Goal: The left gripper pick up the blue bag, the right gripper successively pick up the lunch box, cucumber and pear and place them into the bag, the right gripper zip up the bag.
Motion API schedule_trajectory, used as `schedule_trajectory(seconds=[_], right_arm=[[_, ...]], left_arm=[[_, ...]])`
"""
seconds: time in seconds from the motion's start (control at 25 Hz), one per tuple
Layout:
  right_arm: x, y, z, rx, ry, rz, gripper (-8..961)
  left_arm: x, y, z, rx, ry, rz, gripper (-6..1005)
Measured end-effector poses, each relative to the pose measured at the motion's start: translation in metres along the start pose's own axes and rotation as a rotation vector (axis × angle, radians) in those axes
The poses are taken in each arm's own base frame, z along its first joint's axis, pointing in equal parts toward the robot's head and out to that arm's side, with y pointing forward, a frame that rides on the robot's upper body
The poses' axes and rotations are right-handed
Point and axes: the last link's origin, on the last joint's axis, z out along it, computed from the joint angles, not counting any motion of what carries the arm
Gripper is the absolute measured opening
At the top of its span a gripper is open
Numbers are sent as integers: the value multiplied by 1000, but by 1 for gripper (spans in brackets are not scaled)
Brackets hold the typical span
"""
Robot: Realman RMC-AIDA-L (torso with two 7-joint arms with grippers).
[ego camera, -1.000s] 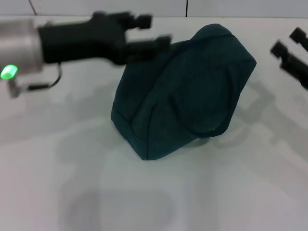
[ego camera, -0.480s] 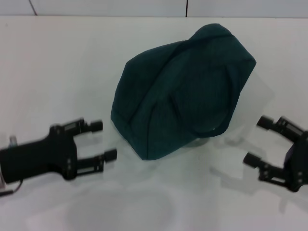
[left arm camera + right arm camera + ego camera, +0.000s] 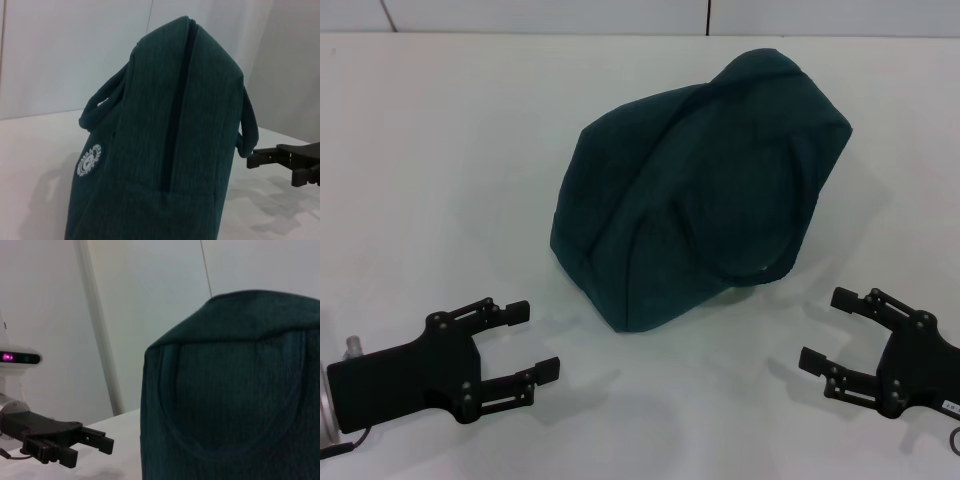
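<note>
The blue bag (image 3: 700,190) stands in the middle of the white table, leaning back, its top seam shut. The left wrist view shows the blue bag (image 3: 165,150) end-on, with its round white logo (image 3: 89,161) and both loop handles. My left gripper (image 3: 535,340) rests open at the front left, well apart from the bag. At the front right my right gripper (image 3: 825,328) is also open, with nothing between its fingers. Each wrist view catches the other arm: the right gripper (image 3: 280,157) and the left gripper (image 3: 95,440). The lunch box, cucumber and pear are out of view.
The white table (image 3: 440,150) runs back to a pale panelled wall (image 3: 620,15). In the right wrist view a white unit with a pink light (image 3: 20,357) stands behind the left arm.
Both arms have come down from beside the bag to the table's front corners. The left gripper left the bag's upper back edge. The bag has not moved.
</note>
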Motion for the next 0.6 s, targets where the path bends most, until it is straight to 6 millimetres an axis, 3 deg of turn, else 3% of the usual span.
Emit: schedule_trajectory(seconds=[0.6], right_arm=[[2, 3, 4, -12, 12, -20, 870]], left_arm=[[4, -3, -3, 15, 20, 8, 802]])
